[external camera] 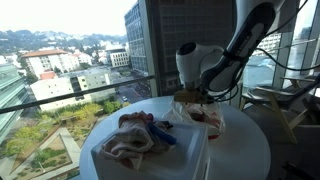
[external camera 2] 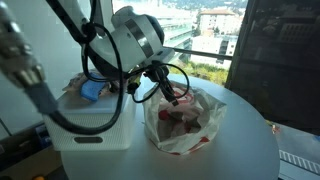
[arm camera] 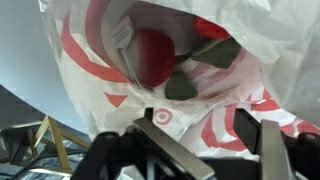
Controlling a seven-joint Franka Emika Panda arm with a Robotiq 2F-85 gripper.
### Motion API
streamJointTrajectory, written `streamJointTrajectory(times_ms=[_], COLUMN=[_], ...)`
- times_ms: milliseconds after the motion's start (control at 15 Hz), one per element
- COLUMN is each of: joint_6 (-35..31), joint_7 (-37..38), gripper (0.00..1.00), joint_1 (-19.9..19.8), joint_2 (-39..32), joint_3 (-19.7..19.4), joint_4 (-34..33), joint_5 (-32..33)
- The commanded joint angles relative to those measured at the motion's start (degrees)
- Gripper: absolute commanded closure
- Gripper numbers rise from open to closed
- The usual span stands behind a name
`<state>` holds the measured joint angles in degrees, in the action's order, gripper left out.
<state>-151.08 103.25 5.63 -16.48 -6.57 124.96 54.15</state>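
Note:
A white plastic bag with red target logos (external camera 2: 190,128) sits on a round white table (external camera 2: 250,150). It also shows in an exterior view (external camera: 203,118). Red and dark items lie inside it (arm camera: 150,55). My gripper (external camera 2: 170,92) hangs just above the bag's open top and also shows in an exterior view (external camera: 190,97). In the wrist view the gripper (arm camera: 215,148) is open, with the bag's printed plastic between the two fingers. Nothing is held.
A white bin (external camera 2: 95,130) stands beside the bag, with blue cloth (external camera 2: 92,90) on top of it. In an exterior view the bin (external camera: 100,160) has crumpled red, white and blue clothes (external camera: 140,133) on top. Windows and a railing lie beyond the table (external camera: 240,150).

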Motion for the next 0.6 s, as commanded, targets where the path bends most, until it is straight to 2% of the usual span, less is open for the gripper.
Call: streamJointTrajectory(times_ms=[0,133,267,533], joint_6=[6.47,10.56,13.44,13.99], joint_7=[0.41,-2.71,-9.47,-22.69], gripper=[0.00,0.00,0.00,0.00], joint_1=[1.63,1.69,1.79,3.78], joint_2=[9.40,13.71,17.73,23.16], joint_3=[1.76,4.67,8.12,13.46], joint_4=[5.38,7.79,10.07,11.45], joint_5=[0.23,-3.44,-11.36,-25.46])
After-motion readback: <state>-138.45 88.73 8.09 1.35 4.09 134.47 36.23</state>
